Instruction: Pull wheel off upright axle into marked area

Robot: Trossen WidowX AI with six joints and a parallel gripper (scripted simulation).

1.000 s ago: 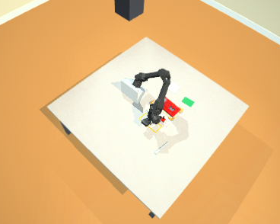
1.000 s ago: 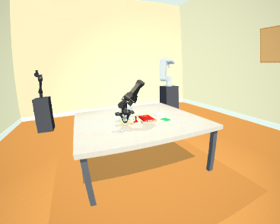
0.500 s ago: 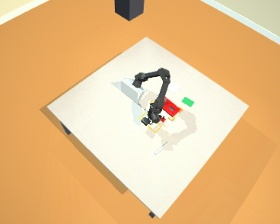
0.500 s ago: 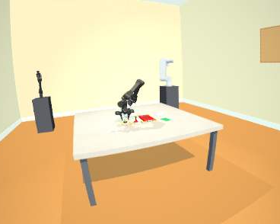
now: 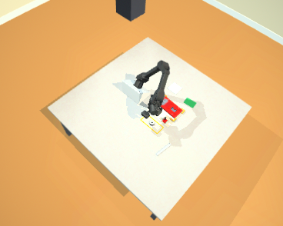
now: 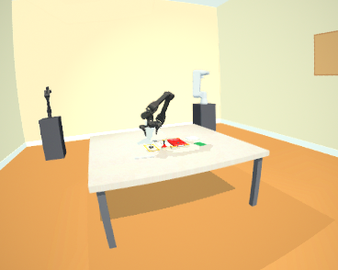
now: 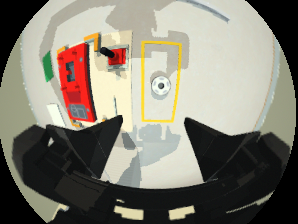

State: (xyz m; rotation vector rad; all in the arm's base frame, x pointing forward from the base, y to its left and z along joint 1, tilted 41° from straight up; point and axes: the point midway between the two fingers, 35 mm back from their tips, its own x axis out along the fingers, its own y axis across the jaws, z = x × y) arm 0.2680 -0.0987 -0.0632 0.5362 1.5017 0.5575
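Wheel (image 5: 151,123) (image 6: 151,147) (image 7: 161,86): round, pale, dark centre; lying flat, inside the yellow-outlined area (image 5: 161,132) (image 6: 157,150) (image 7: 143,82) on the table. Axle (image 5: 164,120) (image 6: 163,144) (image 7: 107,52): black post, red base, bare of the wheel.

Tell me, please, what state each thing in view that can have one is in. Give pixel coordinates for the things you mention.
Gripper (image 5: 151,114) (image 7: 153,119): open, apart from the wheel.
Wheel (image 5: 151,123) (image 7: 161,86): off the axle, lying inside the yellow outline.
Axle (image 7: 106,52): upright, bare.
Yellow outline (image 5: 158,132) (image 7: 143,82): holding the wheel.
Green block (image 5: 190,102) (image 6: 199,144) (image 7: 48,66): flat on the table.
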